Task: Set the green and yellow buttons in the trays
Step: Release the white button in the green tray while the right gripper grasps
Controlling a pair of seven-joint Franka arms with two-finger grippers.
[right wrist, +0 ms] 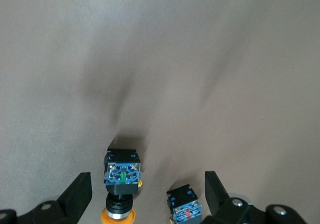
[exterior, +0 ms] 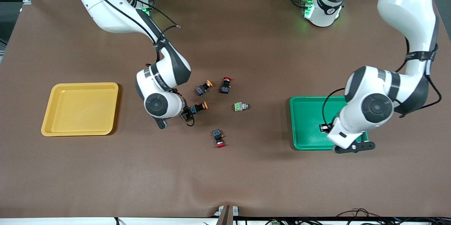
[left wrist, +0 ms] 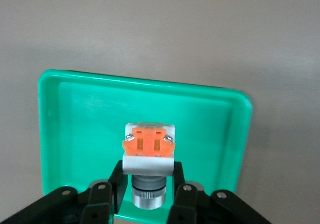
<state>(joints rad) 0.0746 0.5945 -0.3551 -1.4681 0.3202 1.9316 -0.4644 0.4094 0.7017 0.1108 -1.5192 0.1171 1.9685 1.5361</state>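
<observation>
My left gripper (exterior: 324, 127) is shut on a pale grey button with an orange face (left wrist: 148, 146) and holds it over the green tray (exterior: 306, 121), which also shows in the left wrist view (left wrist: 85, 134). My right gripper (exterior: 187, 113) is open, low over a black button with a yellow-orange cap (exterior: 198, 108). In the right wrist view this button (right wrist: 121, 174) lies between the fingers (right wrist: 75, 194). A second yellow-capped button (exterior: 204, 87) lies farther from the camera. A pale grey button with a green face (exterior: 241, 106) lies mid-table. The yellow tray (exterior: 81, 108) is empty.
Two black buttons with red caps lie on the brown mat, one (exterior: 226, 85) beside the second yellow-capped button, one (exterior: 219, 138) nearer the camera. A second black-bodied button (right wrist: 184, 209) shows beside the one between my right fingers.
</observation>
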